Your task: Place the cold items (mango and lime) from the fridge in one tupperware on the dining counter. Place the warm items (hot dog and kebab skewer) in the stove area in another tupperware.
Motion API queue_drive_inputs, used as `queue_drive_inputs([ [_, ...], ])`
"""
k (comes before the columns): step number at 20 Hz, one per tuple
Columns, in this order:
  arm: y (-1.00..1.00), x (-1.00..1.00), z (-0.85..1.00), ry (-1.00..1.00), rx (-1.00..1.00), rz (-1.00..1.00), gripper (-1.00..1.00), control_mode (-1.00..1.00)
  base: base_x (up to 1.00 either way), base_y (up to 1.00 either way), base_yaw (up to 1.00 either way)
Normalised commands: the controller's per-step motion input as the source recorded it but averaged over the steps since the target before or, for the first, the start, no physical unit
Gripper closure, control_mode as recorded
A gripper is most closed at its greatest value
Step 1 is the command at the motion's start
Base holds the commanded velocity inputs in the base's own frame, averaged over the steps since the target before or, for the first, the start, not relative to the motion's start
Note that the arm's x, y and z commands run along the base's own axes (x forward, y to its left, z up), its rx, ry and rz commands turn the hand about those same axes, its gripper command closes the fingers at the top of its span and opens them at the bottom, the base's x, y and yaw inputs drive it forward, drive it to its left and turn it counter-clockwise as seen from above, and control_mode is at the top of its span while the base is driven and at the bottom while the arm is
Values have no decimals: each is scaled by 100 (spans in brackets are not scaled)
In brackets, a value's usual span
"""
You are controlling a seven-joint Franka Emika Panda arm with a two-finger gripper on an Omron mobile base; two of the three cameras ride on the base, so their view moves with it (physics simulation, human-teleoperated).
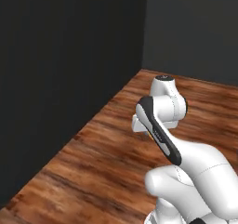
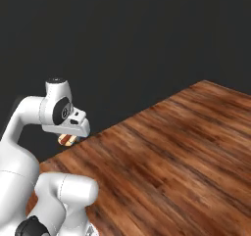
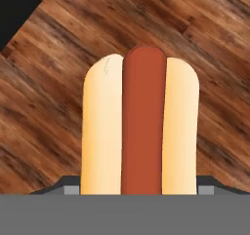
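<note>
A hot dog (image 3: 140,127), a red sausage in a pale bun, stands lengthwise between my fingers in the hand view. My gripper (image 3: 140,187) is shut on it, with the finger tips mostly covered by the bun. In the right base view the hot dog (image 2: 66,140) pokes out beneath the hand, and the gripper (image 2: 68,136) hangs low at the left, above the floor. The mango, lime, kebab skewer, fridge, dining counter and both tupperwares are out of view.
Brown wooden floor (image 1: 107,158) spreads under the arm and runs off to the right (image 2: 186,152). Dark walls (image 1: 60,65) stand close on the left and ahead, meeting in a corner (image 1: 145,28).
</note>
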Motion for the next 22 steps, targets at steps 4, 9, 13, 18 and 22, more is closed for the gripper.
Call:
queue_drive_inputs([
  [4, 0, 0, 0, 0, 0, 0, 100, 100, 76, 64, -63],
  [9, 0, 0, 0, 0, 0, 0, 100, 100, 78, 65, -63],
  [13, 0, 0, 0, 0, 0, 0, 100, 100, 93, 78, -59],
  [18, 0, 0, 0, 0, 0, 0, 100, 100, 94, 80, -58],
  [22, 0, 0, 0, 0, 0, 0, 100, 100, 96, 79, -58],
])
